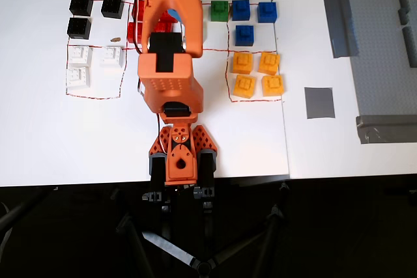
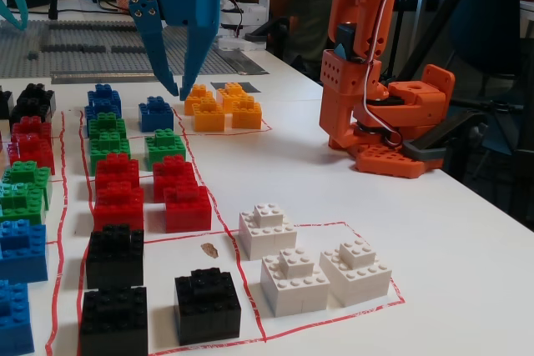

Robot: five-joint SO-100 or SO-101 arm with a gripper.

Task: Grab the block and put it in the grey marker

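Several bright-blue blocks sit on the white table. One (image 1: 244, 34) stands alone just above the orange-yellow group, and it shows in the fixed view (image 2: 156, 112) too. The grey marker (image 1: 319, 102) is a small square patch to the right of the yellow blocks; in the fixed view a sliver of it (image 2: 225, 85) shows behind them. My blue gripper (image 2: 181, 93) hangs in the air above the rows of blocks, jaws shut and empty, tips pointing down. In the overhead view the orange arm (image 1: 171, 43) hides almost all of it.
Red (image 2: 117, 171), green (image 2: 164, 146), black (image 2: 206, 304) and white (image 2: 295, 279) blocks stand in red-outlined groups. Orange-yellow blocks (image 1: 257, 74) lie between the blue ones and the marker. Grey tape strips (image 1: 337, 23) and a grey baseplate (image 1: 384, 63) lie at the right. The arm's base (image 1: 179, 154) stands at the front edge.
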